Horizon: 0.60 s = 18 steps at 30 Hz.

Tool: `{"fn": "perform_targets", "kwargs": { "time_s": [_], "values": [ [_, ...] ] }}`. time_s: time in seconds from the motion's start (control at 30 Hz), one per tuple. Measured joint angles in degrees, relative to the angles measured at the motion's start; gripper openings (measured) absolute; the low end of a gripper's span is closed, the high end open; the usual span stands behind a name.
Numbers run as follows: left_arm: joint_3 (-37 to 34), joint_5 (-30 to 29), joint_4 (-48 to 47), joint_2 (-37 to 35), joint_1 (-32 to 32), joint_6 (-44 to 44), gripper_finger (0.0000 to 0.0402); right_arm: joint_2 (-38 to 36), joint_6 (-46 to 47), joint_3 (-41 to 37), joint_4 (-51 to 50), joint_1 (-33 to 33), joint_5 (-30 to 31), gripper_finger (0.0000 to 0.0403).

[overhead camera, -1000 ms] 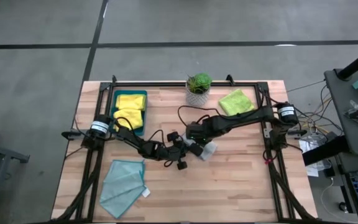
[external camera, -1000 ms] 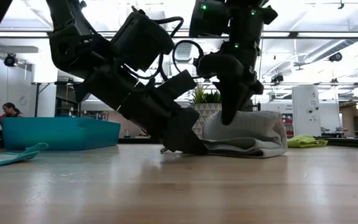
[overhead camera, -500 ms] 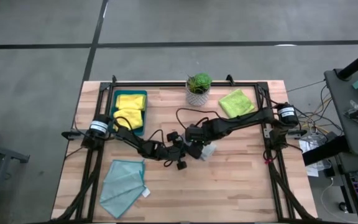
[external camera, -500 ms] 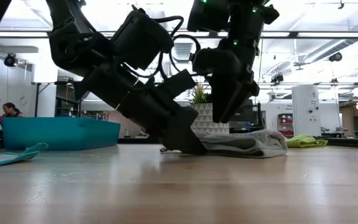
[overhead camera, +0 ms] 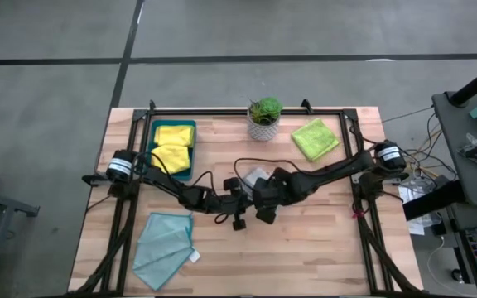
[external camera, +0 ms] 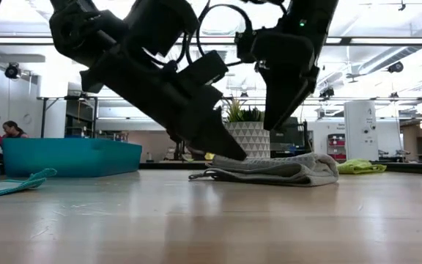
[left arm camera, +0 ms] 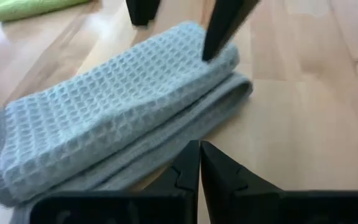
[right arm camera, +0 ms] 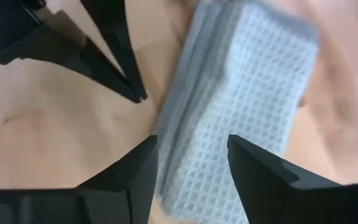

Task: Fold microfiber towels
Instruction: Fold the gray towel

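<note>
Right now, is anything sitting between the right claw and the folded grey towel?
Nothing visible. The right claw is open just above the grey towel, fingers straddling its edge. The left claw, shut, is beside the towel, not between them.

A small potted plant (overhead camera: 264, 117) in a white patterned pot and a dark teal tray (overhead camera: 190, 149) stood on the wooden table (overhead camera: 305, 248), both well apart from the fingers, and a person (external camera: 6, 132) sat far behind the table.
</note>
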Motion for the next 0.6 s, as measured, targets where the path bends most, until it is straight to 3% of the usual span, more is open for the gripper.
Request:
{"fn": "perform_targets", "kwargs": {
  "time_s": [0.17, 0.6],
  "values": [
    [-0.1, 0.0, 0.0, 0.4, 0.1, -0.2, 0.0, 1.3, 0.1, -2.3, 5.0, 1.4, 5.2, 0.0165],
    [-0.3, -0.2, 0.2, 1.6, 0.5, -0.3, 0.0, 1.9, 0.0, -14.0, 24.5, -0.9, 5.7, 0.0122]
  ]
}}
